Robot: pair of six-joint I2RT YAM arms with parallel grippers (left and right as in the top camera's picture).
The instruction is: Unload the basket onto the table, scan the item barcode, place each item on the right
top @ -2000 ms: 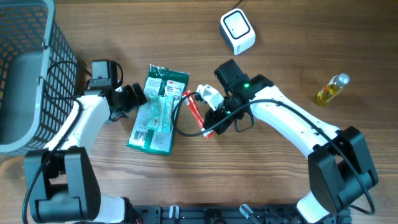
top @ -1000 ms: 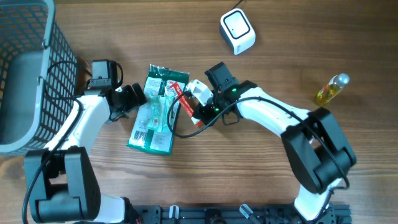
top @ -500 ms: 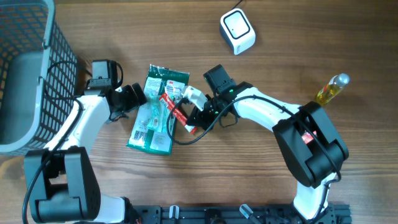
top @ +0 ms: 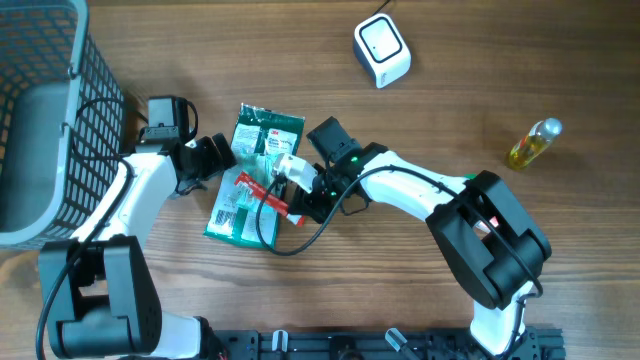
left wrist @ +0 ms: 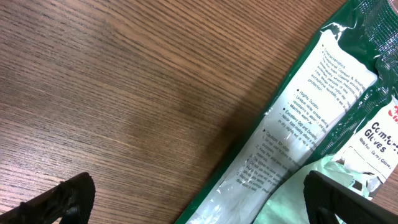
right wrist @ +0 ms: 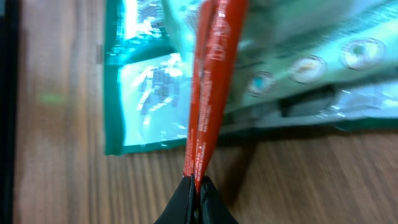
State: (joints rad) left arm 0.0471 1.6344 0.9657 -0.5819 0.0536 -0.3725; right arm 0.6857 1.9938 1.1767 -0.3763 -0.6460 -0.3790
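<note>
Red packet [top: 262,195]: thin strip lying slantwise over the lower half of the green pack, left of bench centre; its lower right end is nipped in the right pincer, and the rest runs up and to the left, away from the fingertips; in the right wrist view it stands edge-on straight out from the tips, the green pack blurred behind it
Basket [top: 95,100]: grey mesh, far left edge of the bench [top: 200,60]
Left pincer [top: 225,152]: fingers spread wide, gripping nothing; it sits at the upper left edge of the green pack, close to the red packet's upper left end; whether it touches the pack I cannot tell
Green pack [top: 265,135]: flat on the bench with printed text up, between the two arms
Right pincer [right wrist: 198,193]: fingers pressed together, clamped on the red packet's end
Scanner [top: 382,50]: white box, upper middle, well apart from the packet
Bottle [top: 533,143]: yellow liquid, lying far right
</note>
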